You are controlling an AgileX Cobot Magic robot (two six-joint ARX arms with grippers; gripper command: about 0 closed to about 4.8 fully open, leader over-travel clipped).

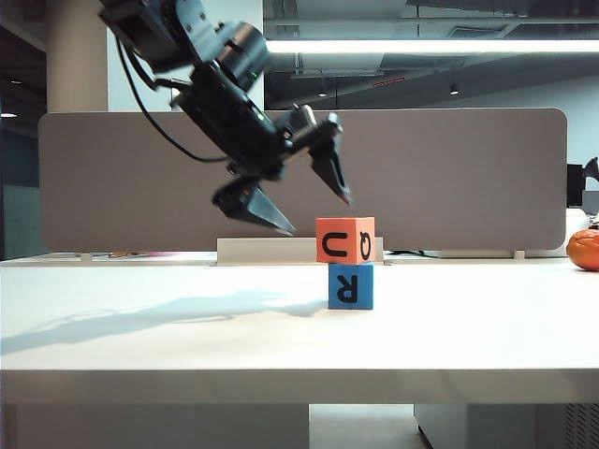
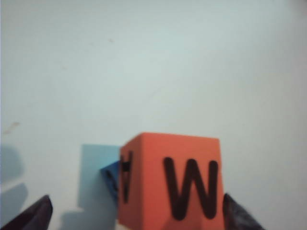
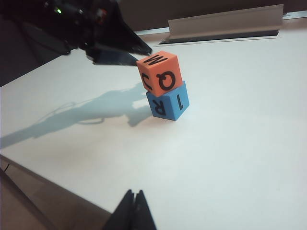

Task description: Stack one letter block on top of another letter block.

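The orange letter block (image 1: 345,239) sits on top of the blue letter block (image 1: 351,286) with the R, near the middle of the white table (image 1: 187,327). My left gripper (image 1: 319,215) hangs open just above and left of the stack, its fingers apart from the orange block. In the left wrist view the orange block (image 2: 172,187) fills the space between the spread fingertips, and a corner of the blue block (image 2: 111,179) peeks out beneath it. The right wrist view shows orange block (image 3: 160,72) on blue block (image 3: 168,101), slightly twisted. My right gripper (image 3: 134,192) is shut and empty, far from the stack.
A grey partition panel (image 1: 449,168) runs along the back of the table, with a white rail (image 1: 271,251) at its foot. An orange round object (image 1: 584,249) lies at the far right edge. The left arm's shadow falls on the table left of the stack.
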